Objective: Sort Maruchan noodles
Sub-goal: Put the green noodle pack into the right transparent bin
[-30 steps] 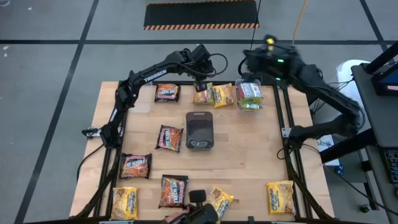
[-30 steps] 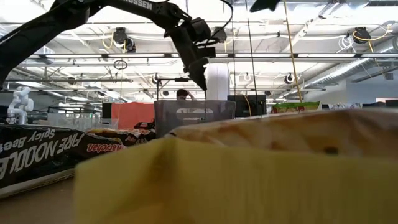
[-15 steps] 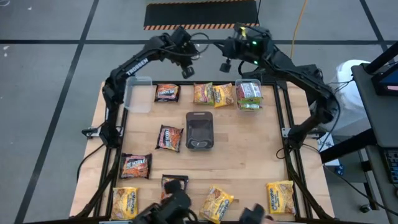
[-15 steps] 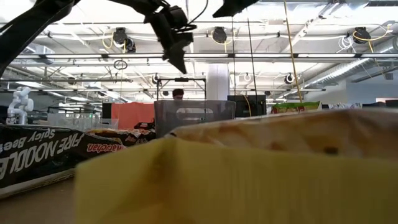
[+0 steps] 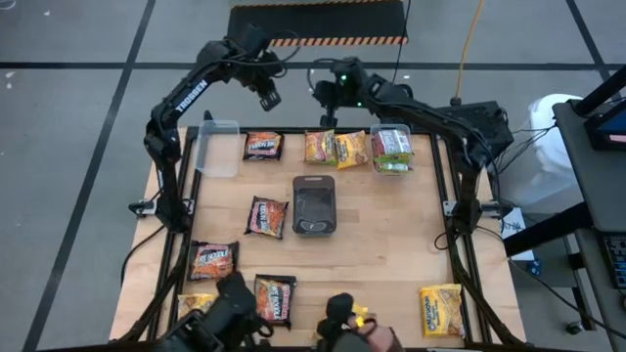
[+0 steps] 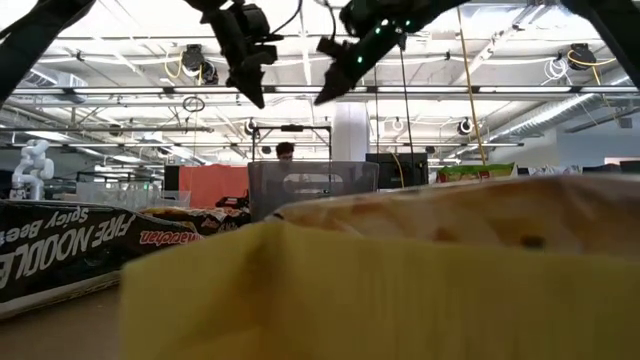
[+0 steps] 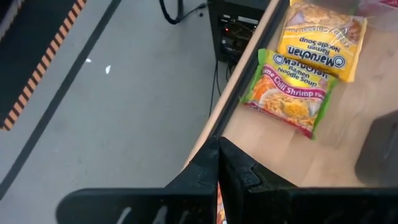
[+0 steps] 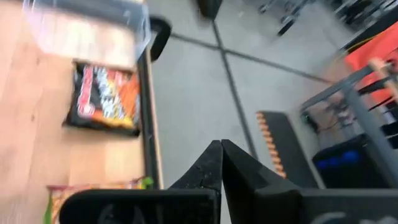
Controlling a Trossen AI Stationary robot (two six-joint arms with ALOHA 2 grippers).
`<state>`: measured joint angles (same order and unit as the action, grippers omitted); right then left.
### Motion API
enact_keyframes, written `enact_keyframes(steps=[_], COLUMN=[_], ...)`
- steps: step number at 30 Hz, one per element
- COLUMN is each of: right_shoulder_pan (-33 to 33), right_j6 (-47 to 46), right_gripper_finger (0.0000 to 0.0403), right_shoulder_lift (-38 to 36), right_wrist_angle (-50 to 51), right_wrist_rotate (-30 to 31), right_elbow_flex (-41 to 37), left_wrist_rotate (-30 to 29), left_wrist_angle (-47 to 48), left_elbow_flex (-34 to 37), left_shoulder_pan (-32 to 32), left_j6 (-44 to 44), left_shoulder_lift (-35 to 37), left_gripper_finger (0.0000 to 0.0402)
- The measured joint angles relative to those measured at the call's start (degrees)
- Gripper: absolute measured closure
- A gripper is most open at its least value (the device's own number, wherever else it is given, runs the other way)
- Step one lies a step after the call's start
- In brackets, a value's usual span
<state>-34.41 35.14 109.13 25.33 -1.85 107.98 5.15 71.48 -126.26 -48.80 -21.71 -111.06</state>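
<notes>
Maruchan packets lie flat on the table: a dark one (image 5: 262,146), a green-edged one (image 5: 319,147) and a yellow one (image 5: 350,149) along the far edge. More dark ones (image 5: 265,216) (image 5: 212,260) (image 5: 274,298) and yellow ones (image 5: 440,310) lie nearer. My left gripper (image 5: 269,98) hangs shut and empty, high over the far edge; its wrist view shows the green-edged packet (image 7: 289,93) and the yellow packet (image 7: 320,37). My right gripper (image 5: 328,110) is also shut and empty, high by the far edge; its wrist view shows the dark packet (image 8: 102,99).
A clear tub (image 5: 217,147) stands at the far left and another tub (image 5: 392,149) holding packets at the far right. A dark grey tray (image 5: 314,204) sits mid-table. Dark blurred shapes (image 5: 230,313) and a hand (image 5: 377,337) cover part of the near edge.
My left gripper has risen from above the green-edged packet and swung toward the far left, past the table's far edge. My right arm has swung from the far right corner leftward along the far edge. Dark shapes have moved in over the near-edge packets.
</notes>
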Motion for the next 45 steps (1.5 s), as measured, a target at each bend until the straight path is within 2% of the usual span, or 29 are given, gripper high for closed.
enact_keyframes(steps=[3, 8, 10, 13, 18, 22, 26, 30, 33, 36, 39, 42, 45], right_shoulder_pan=[-0.02, 0.37, 0.44, 0.54, 0.97, 1.60, 1.97, 2.03, 2.03, 1.39, 0.67, -0.02, -0.09], right_j6=[7.12, 16.18, 19.19, 22.47, 26.05, 20.55, 18.90, 18.67, 12.67, 5.29, -0.12, -1.21, 1.39], right_gripper_finger=[0.0403, 0.0403, 0.0403, 0.0403, 0.0403, 0.0403, 0.0403, 0.0403, 0.0403, 0.0403, 0.0403, 0.0403, 0.0403], right_shoulder_lift=[2.08, 5.12, 5.96, 6.12, 6.12, 6.12, 5.92, 5.40, 4.48, 2.90, 1.91, 1.33, 1.28], right_wrist_angle=[3.03, 2.54, -0.67, -6.32, -22.22, -29.80, -25.20, -21.37, -16.08, -10.29, -10.05, -11.65, -14.42], right_wrist_rotate=[0.47, 7.27, 9.35, 9.25, 11.42, 14.42, 15.04, 10.61, 5.84, -2.46, -7.34, -5.58, 2.19], right_elbow_flex=[0.00, -0.28, -2.07, -6.16, -14.77, -19.30, -19.69, -19.69, -19.77, -19.76, -19.74, -19.74, -19.71], left_wrist_rotate=[0.53, 0.52, 0.54, 0.60, 1.02, 0.91, 1.02, 1.01, 0.98, 1.04, 1.02, 1.00, 1.01], left_wrist_angle=[1.31, 3.86, 4.91, 5.06, 5.09, 5.09, 5.09, 5.07, 5.07, 5.16, 5.32, 5.33, 5.39], left_elbow_flex=[0.00, 0.00, 0.00, 0.00, 0.00, 0.00, 0.00, 0.00, 0.00, 0.00, 0.00, 0.00, 0.00], left_shoulder_pan=[-1.16, -2.47, -2.80, -2.96, -3.54, -4.18, -4.45, -5.18, -5.40, -5.61, -5.89, -5.92, -5.88], left_j6=[-0.02, 0.00, -0.02, -0.29, -0.52, -1.47, -2.01, -2.12, -2.12, -2.12, -2.12, -2.12, -2.12], left_shoulder_lift=[0.55, 0.76, 0.76, 0.76, 0.76, 0.74, 0.69, 0.69, 0.69, 0.69, 0.67, 0.67, 0.67], left_gripper_finger=[0.0398, 0.0398, 0.0397, 0.0397, 0.0397, 0.0397, 0.0396, 0.0396, 0.0396, 0.0396, 0.0396, 0.0396, 0.0396])
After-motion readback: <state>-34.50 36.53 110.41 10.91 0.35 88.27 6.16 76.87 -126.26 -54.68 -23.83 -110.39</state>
